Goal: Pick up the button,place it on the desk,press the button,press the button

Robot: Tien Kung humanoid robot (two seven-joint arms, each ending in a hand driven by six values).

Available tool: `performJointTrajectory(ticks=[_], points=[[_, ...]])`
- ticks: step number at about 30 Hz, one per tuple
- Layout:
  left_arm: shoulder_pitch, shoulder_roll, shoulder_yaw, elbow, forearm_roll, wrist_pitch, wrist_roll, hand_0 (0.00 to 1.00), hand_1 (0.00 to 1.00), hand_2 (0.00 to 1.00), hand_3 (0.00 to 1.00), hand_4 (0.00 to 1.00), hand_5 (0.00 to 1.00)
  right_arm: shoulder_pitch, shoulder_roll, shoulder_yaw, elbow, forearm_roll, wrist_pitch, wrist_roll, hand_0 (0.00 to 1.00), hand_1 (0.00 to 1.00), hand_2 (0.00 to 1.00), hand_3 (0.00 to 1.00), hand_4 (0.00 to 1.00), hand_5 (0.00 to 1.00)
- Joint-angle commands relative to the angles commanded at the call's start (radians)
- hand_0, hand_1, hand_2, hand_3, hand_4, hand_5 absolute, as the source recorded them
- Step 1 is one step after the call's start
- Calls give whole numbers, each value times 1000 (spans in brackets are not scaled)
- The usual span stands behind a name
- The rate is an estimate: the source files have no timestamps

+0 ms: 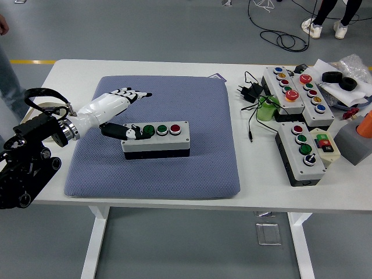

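Note:
A grey button box (165, 139) with a black base lies on the blue-grey pad (174, 168) in the left half of the table. Its top carries a black knob (135, 132), two green buttons (149, 129) and a red button (175, 127). My left hand (135, 114), white with black fingertips, hovers at the box's left end. Its fingers (129, 93) stretch out flat above and behind the box, holding nothing. The thumb (119, 131) points at the black knob, at or just touching the box's left end.
Three more grey button boxes (293, 87) (302, 152) sit at the right with a green cup (267, 109), a black charger (249, 92) and its cable. A grey block (354, 142) stands at the right edge. A person's leg (10, 81) shows beyond the table's far left corner.

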Motion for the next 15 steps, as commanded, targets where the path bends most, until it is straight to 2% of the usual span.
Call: performJointTrajectory(ticks=[1,2,3,5,7,8,10,13,14,15], points=[[6,3,-12,-31,-4,22,11,998,978,998,998,998,823,0,0,1,0,-2,0,0,654,638,664,580,373,235],[9,6,-19,-59,-4,41,18,524,502,589,998,904,852,1,0,1,0,-3,1,0,654,638,664,580,373,233],[11,6,-21,-75,-4,49,20,524,502,589,998,904,852,1,0,1,0,-4,1,0,654,638,664,580,373,233],[21,14,-26,-151,-24,104,62,524,502,589,998,904,852,1,0,3,0,-6,1,0,654,638,664,580,373,233],[25,17,-24,-183,-35,119,76,524,502,589,998,904,852,1,0,3,0,-7,2,0,654,638,664,580,373,233],[31,22,-15,-222,-55,133,104,146,156,201,867,890,913,1,0,3,0,-8,2,-1,653,638,663,580,374,235],[37,27,-5,-287,-49,129,137,146,156,201,867,890,913,1,0,3,0,-7,2,-1,653,638,663,580,374,235],[38,31,3,-338,-12,113,162,146,156,201,867,890,913,1,0,3,0,-7,2,-1,653,638,663,580,374,235],[37,31,5,-344,-7,108,166,91,35,93,911,432,2,1,0,3,0,-7,2,-1,653,637,663,580,374,234],[37,32,10,-364,12,91,172,91,35,93,911,432,2,1,0,4,0,-7,2,-1,653,637,663,580,374,234]])
